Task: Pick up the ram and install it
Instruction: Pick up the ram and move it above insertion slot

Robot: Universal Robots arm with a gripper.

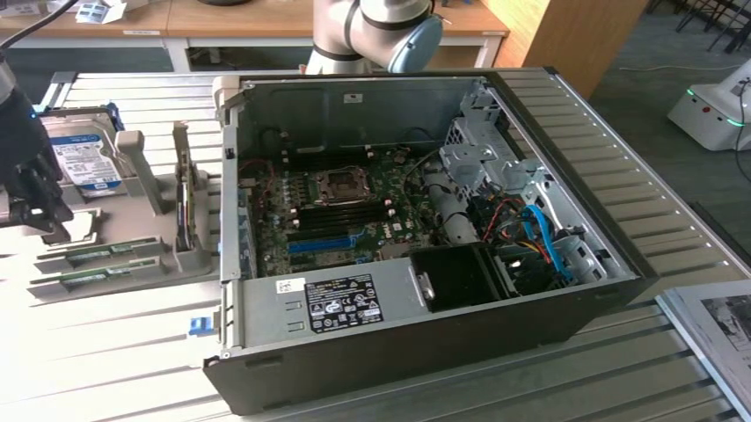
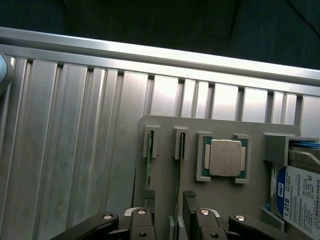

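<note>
Green and thin, the ram (image 2: 177, 172) stands on edge in a slot of the grey holder (image 2: 165, 130) on the ribbed metal bench (image 2: 75, 150), with 1 similar stick (image 2: 148, 167) in the slot beside it. I judge it light and stiff but fragile. A gentle squeeze across its thin body near mid-length, clear of the contact edge, looks the safest hold. The claw (image 2: 169, 212) hangs just above the holder, its 2 fingers (image 2: 190, 207) spread and holding nothing. The ram seems to lie in the gap between them, nearer 1 finger, untouched
</note>
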